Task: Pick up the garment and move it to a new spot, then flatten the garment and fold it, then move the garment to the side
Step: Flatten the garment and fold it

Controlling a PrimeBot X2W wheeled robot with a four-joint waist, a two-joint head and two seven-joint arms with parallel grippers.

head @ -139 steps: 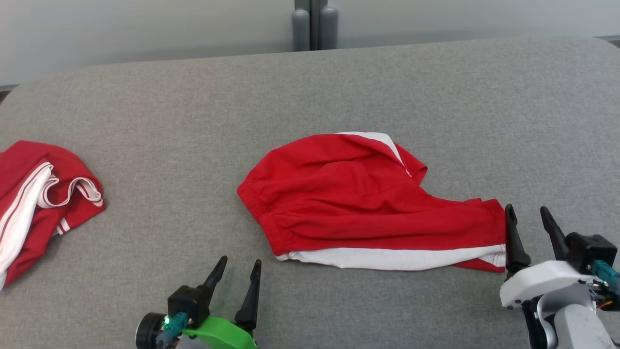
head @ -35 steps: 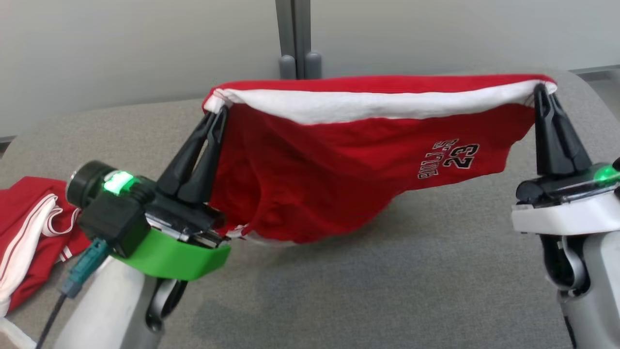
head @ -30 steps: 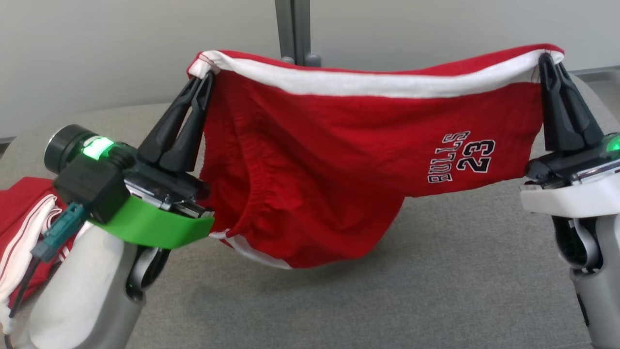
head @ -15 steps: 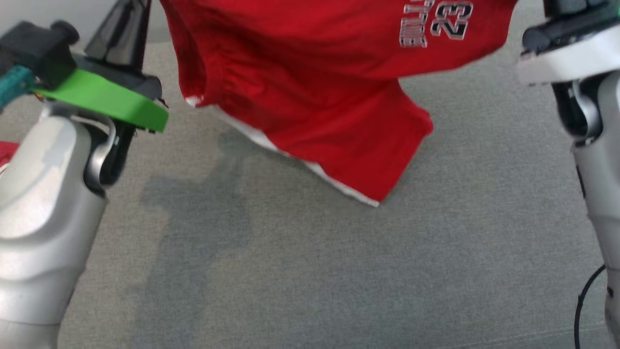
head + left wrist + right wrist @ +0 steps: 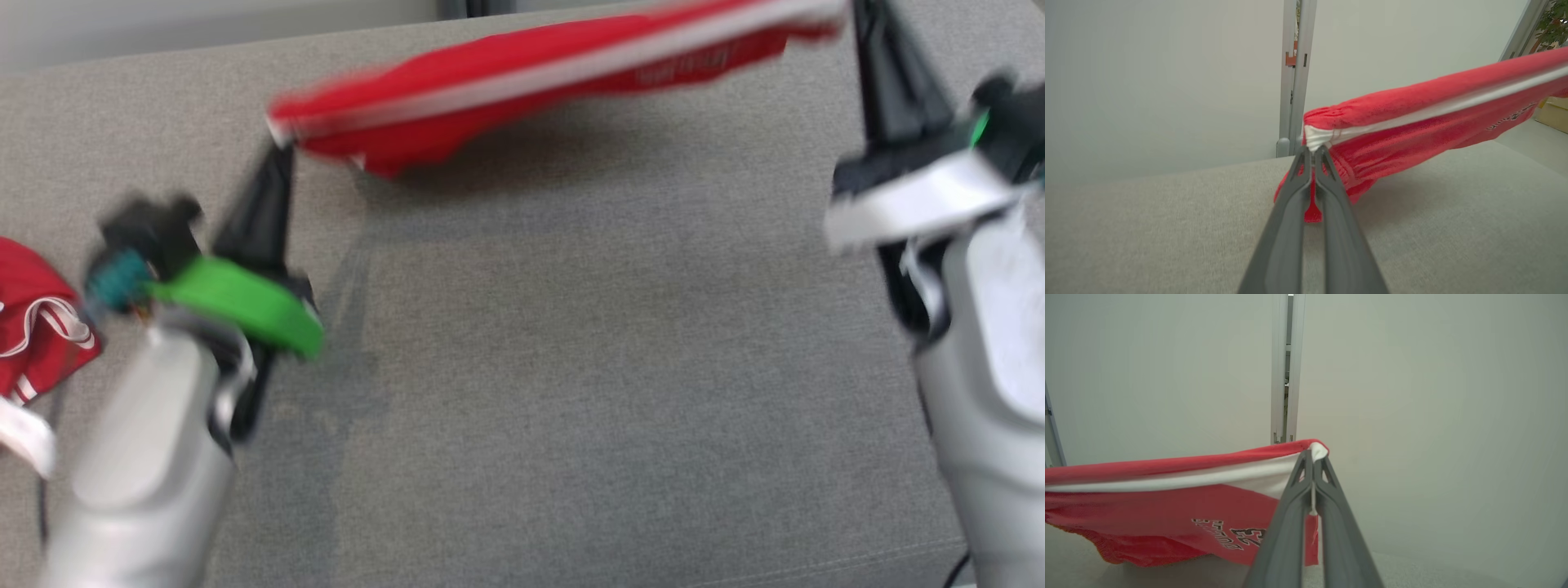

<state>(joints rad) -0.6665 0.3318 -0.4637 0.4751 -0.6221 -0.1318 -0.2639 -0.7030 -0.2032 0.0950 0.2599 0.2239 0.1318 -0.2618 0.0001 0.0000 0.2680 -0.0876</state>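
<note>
Red garment (image 5: 522, 77) with white stripe stretched in the air at 12 o'clock over grey surface (image 5: 571, 367), left gripper (image 5: 1312, 152) pinching one end at 10 o'clock, right gripper (image 5: 1313, 454) pinching the other at 1 o'clock, red cloth (image 5: 33, 327) at 9 o'clock.

Left claw (image 5: 1312, 152), right claw (image 5: 1312, 454): both clamped, aloft.

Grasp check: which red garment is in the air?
The printed shorts stretched between left claw and right claw; the other garment lies crumpled far left.
</note>
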